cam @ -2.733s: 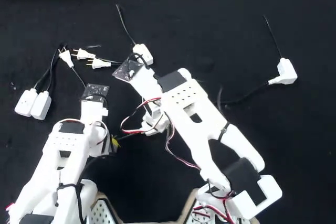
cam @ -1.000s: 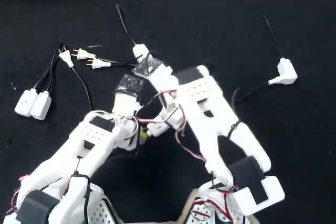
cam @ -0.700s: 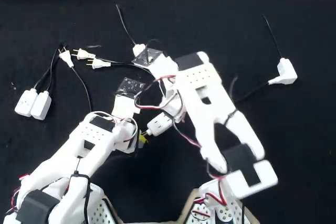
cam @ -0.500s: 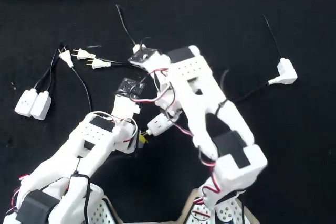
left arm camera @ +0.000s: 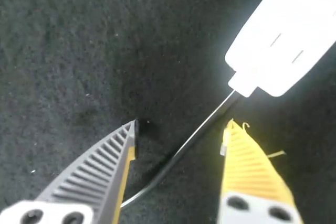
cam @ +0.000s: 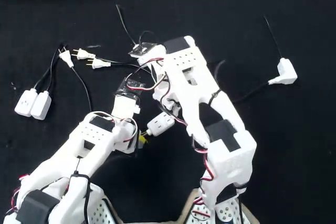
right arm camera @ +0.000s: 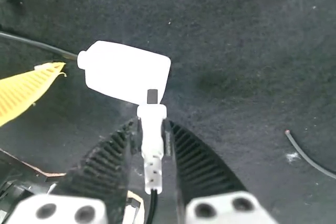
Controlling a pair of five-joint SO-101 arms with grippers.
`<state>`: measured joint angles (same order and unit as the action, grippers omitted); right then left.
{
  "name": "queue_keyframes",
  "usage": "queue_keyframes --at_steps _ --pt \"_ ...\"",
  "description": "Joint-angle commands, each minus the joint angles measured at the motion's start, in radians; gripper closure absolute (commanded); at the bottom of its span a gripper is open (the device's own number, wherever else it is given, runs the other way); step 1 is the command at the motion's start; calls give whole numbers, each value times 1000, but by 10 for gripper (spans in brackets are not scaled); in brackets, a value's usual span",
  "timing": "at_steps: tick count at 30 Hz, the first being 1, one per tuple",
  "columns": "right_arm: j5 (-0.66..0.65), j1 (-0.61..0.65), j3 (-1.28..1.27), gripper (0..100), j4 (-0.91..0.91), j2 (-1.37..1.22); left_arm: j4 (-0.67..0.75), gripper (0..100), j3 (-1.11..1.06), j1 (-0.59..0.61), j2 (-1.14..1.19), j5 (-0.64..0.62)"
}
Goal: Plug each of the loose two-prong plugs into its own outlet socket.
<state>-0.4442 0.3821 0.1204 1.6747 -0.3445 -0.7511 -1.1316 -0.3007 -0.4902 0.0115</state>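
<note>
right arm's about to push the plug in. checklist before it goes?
1. Grip on plug by right gripper fingers: ok.
2. Tip of plug against socket: not ok; held above it, not touching.
3. Prongs lined up with slots: cannot tell, hidden.
4. Bracing of socket by left gripper: not ok; open, fingers astride the cord, touching nothing.
5. Other loose plugs out of the path: ok.

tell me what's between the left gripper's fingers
Left wrist view: the black cable from the white socket runs between the fingers of the left gripper.
</note>
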Motion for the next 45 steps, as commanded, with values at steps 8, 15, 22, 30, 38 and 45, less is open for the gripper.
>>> queue_keyframes --at_steps 8,15,22,30,38,45 --pt "3 98 -13 988 -69 12 64 733 51 -7 -3 -75" --pt "-21 43 -25 988 -63 79 130 730 50 -7 -3 -135" --pt "-52 -3 -39 988 -48 104 229 728 7 -18 0 -160" --pt "-77 -5 -45 988 -48 96 180 733 1 -5 -12 -152" --pt "-81 -58 -47 988 -48 96 94 733 -67 -5 -244 -152" --pt "-80 -74 -61 988 -40 96 84 733 -157 -8 -439 -98"
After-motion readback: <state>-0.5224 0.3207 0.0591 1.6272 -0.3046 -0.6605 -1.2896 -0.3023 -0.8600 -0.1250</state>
